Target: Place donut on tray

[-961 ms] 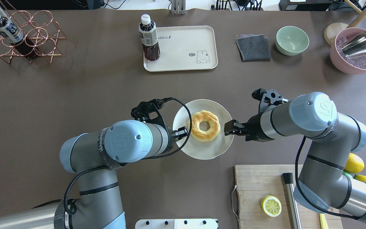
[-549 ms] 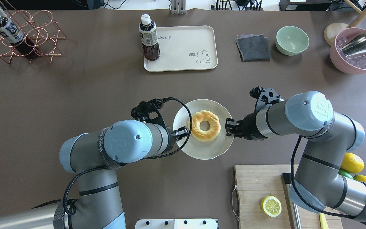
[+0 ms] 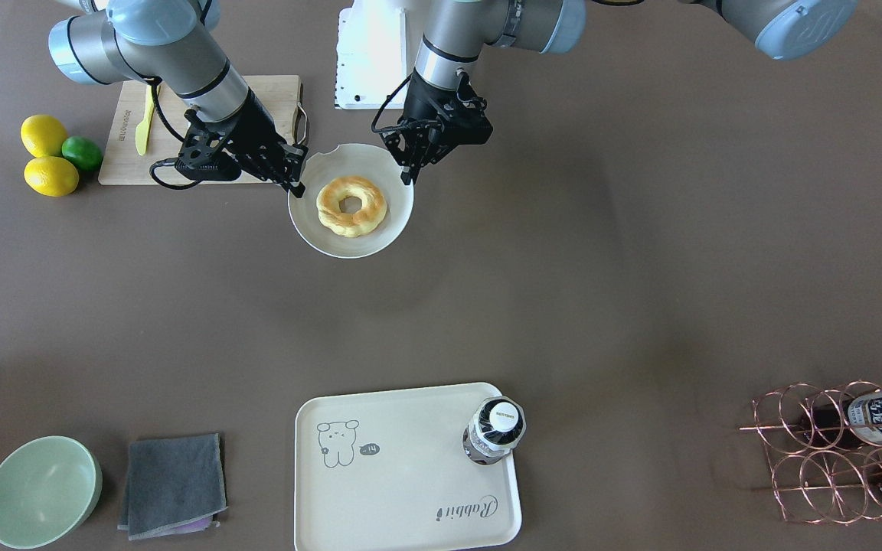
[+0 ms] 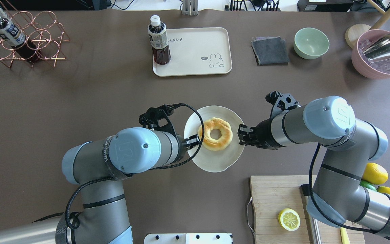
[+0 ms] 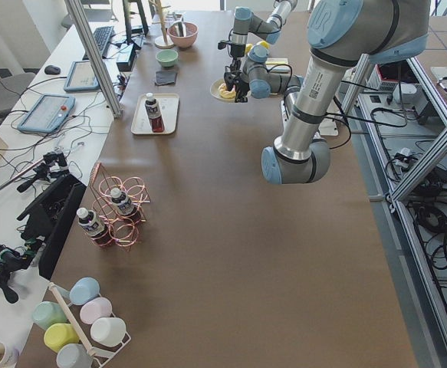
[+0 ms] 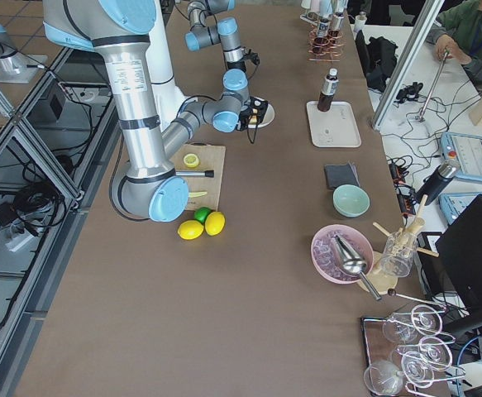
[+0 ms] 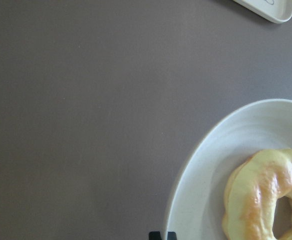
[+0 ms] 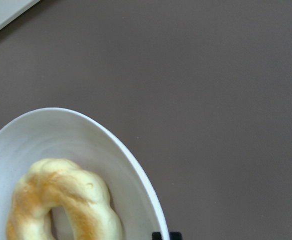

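The golden donut (image 4: 223, 140) lies on a round white plate (image 4: 215, 161) at mid-table, also in the front view (image 3: 334, 214). My left gripper (image 4: 195, 139) is pinched on the plate's left rim. My right gripper (image 4: 240, 135) is pinched on the opposite right rim. Both wrist views show the rim between close black fingertips, with the donut (image 7: 256, 200) (image 8: 60, 185) beside them. The cream tray (image 4: 195, 51) lies well beyond the plate at the far edge, with a dark drink bottle (image 4: 158, 40) standing on its left end.
A wooden cutting board (image 4: 276, 203) with a lemon half (image 4: 289, 219) lies near my right arm's base. A grey cloth (image 4: 270, 51), green bowl (image 4: 311, 43) and pink bowl (image 4: 381, 54) sit far right. A copper bottle rack (image 4: 22, 37) stands far left.
My right gripper has moved left onto the plate's right rim. The plate and donut have shifted slightly left. The left arm has barely moved.
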`<action>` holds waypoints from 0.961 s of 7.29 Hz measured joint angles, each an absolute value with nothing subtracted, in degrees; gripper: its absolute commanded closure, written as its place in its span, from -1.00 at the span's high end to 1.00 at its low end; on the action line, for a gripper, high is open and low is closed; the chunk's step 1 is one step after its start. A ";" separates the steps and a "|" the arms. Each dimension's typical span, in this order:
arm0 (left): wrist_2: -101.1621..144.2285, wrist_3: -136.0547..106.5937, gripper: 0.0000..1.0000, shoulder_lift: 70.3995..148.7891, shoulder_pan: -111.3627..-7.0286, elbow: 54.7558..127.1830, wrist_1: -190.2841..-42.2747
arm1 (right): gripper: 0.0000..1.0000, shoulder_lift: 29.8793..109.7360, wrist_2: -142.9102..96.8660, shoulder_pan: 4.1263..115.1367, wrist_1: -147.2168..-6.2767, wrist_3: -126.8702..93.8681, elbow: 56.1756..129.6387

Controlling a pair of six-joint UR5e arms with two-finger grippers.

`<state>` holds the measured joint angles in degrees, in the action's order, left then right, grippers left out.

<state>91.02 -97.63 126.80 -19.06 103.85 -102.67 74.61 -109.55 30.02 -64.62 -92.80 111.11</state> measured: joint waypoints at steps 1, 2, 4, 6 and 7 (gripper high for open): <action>91.14 -96.72 0.96 126.63 -19.10 104.26 -102.77 | -1.00 74.57 -109.67 30.05 -64.44 -92.87 111.43; 91.21 -95.69 0.96 126.24 -19.35 104.50 -102.70 | -1.00 74.83 -109.68 30.17 -64.36 -92.89 111.47; 91.95 -92.24 0.96 123.62 -20.69 107.02 -102.78 | -1.00 75.18 -109.46 30.23 -64.08 -92.99 111.48; 97.72 -88.92 0.96 118.30 -25.07 111.61 -103.03 | -1.00 75.35 -109.35 30.23 -63.95 -93.60 111.26; 100.90 -87.76 0.96 115.36 -27.95 113.66 -103.18 | -1.00 75.20 -109.29 30.39 -63.92 -94.96 111.15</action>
